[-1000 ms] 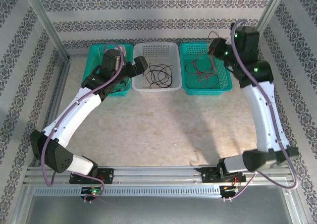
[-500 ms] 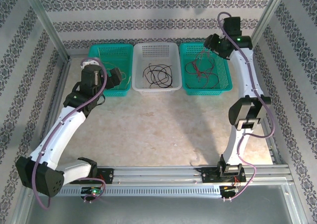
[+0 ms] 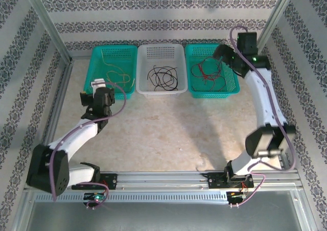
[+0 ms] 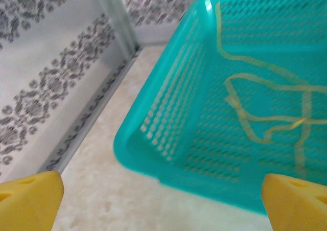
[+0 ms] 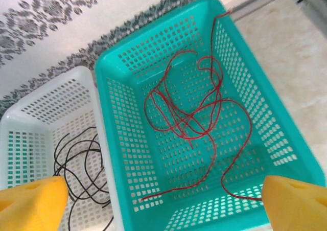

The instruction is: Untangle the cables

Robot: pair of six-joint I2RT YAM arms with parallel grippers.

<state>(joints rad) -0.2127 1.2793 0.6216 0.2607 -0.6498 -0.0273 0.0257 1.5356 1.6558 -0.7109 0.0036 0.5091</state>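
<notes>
The cables lie sorted by colour in three baskets. Red cables (image 3: 207, 70) (image 5: 193, 113) are looped in the right teal basket (image 3: 232, 90). Black cables (image 3: 162, 77) (image 5: 76, 162) lie in the white basket (image 3: 159, 92), and yellow cables (image 3: 115, 73) (image 4: 265, 106) in the left teal basket (image 3: 97, 62). My right gripper (image 3: 223, 52) (image 5: 163, 205) hangs open above the far right of the red cables with nothing between its fingers. My left gripper (image 3: 102, 97) (image 4: 163, 210) stands open and empty over the table, just in front of the left basket's near left corner (image 4: 153, 159).
The three baskets stand side by side along the back wall. Patterned walls and metal frame posts (image 3: 48, 26) close in the left, back and right sides. The beige table (image 3: 168, 129) stretches in front of the baskets to the arm bases.
My right gripper has opened and the red cables it held up now lie in the right basket. My left arm has drawn back from the baskets toward the near left.
</notes>
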